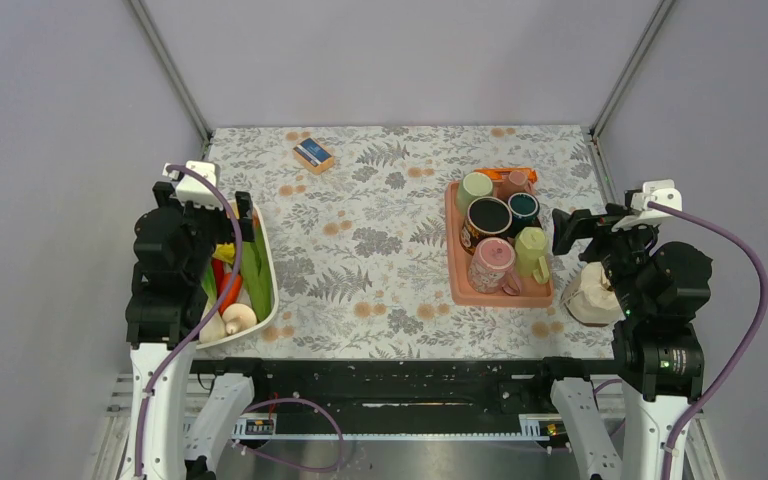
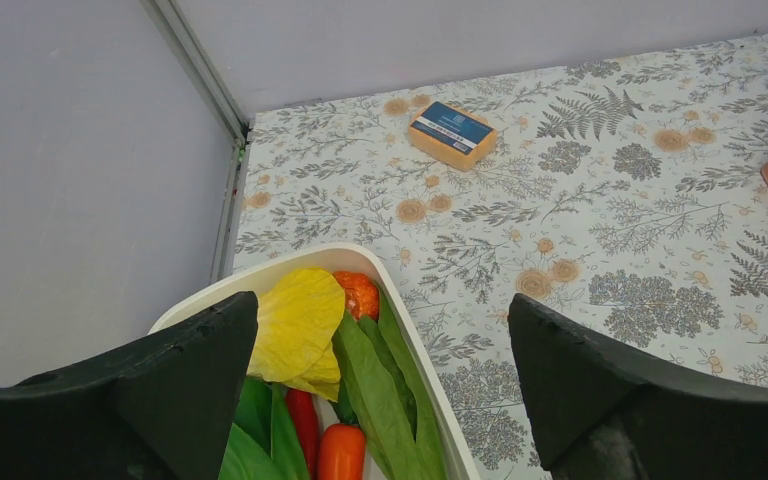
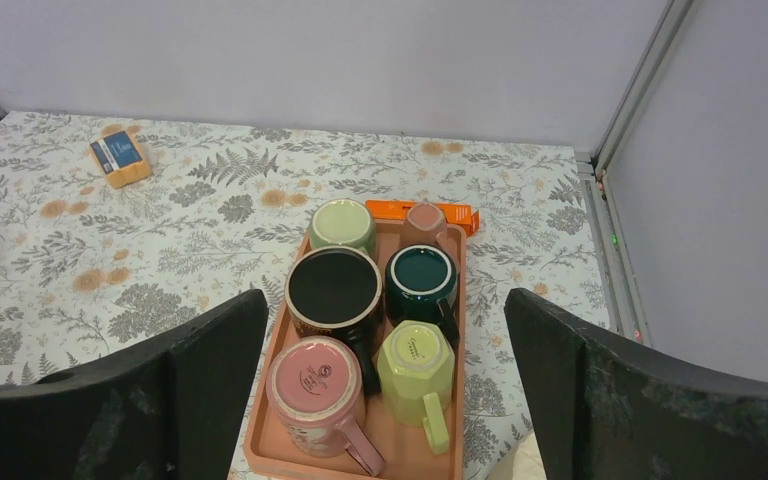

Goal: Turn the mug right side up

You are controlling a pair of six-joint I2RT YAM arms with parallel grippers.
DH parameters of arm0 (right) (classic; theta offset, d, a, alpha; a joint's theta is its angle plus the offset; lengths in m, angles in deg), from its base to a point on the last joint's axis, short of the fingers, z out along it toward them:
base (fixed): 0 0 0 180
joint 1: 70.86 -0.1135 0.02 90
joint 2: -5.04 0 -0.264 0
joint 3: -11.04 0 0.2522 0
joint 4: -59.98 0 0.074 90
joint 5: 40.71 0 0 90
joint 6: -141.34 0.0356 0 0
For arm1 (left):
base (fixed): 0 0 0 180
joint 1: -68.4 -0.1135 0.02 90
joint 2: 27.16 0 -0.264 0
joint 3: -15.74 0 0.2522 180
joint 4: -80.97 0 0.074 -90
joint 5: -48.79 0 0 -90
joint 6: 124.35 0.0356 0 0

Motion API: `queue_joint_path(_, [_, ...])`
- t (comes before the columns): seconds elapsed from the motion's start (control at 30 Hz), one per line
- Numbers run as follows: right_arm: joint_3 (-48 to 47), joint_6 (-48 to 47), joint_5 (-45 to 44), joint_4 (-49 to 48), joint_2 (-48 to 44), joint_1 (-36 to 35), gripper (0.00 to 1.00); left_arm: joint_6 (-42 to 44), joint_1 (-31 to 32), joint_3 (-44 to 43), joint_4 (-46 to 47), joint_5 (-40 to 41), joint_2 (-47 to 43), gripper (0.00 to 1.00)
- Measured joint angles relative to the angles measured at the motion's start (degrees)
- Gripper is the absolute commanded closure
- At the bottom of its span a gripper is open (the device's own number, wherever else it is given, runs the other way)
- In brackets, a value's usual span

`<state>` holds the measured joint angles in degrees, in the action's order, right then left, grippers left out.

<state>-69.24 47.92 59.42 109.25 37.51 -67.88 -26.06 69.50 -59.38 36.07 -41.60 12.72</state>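
Tray: a salmon-pink rectangular plastic tray (image 3: pixel 400 445) on the right half of the table, holding six cups packed close together.
Base-up mugs: a pink ceramic mug (image 3: pixel 312 385) and a yellow-green faceted mug (image 3: pixel 415 352) in the near row, and a pale green mug (image 3: pixel 342 224) at the far left corner.
Another base-up mug: a large black mug with a tan foot ring.
Unclear: I cannot tell which way up the dark teal mug (image 3: pixel 421 280) stands.
Bowl: a white oval tub (image 2: pixel 360 252) at the left, holding a yellow leaf (image 2: pixel 300 320), green leaves (image 2: pixel 380 390) and red and orange vegetables.
Top view only: a pale bulb (image 1: pixel 238 318) at the tub's near end, and a beige bag (image 1: pixel 588 292) beside the right arm.
Left gripper (image 2: pixel 380 305): spread wide, empty, above the tub.
Right gripper (image 3: pixel 387 300): spread wide, empty, raised beside the tray's right edge.
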Motion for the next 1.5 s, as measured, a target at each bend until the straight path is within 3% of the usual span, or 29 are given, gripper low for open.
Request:
queue_joint_path(0.63, [0.02,-2.84,2.40,0.46,0.07,0.00,0.02,0.02,0.00,0.00,-0.61,-1.36,-0.02,0.01])
queue_joint_path(0.83, [4.55,-11.34,5.62,0.52,0.35,0.00,0.02,1.49,-0.04,3.91,0.22,-8.39,0.02,0.01])
queue_joint_path(1.13, [19.17,-21.57,1.46,0.13,4.59,0.00,0.02,8.85,-0.04,14.75,0.42,-21.20,1.75,0.01])
queue_joint_path(1.5, [24.63,-26.56,-2.51,-3.52,20.02,0.00,0.01,10.67,-0.04,19.15,2.54,-26.38,1.73,0.01])
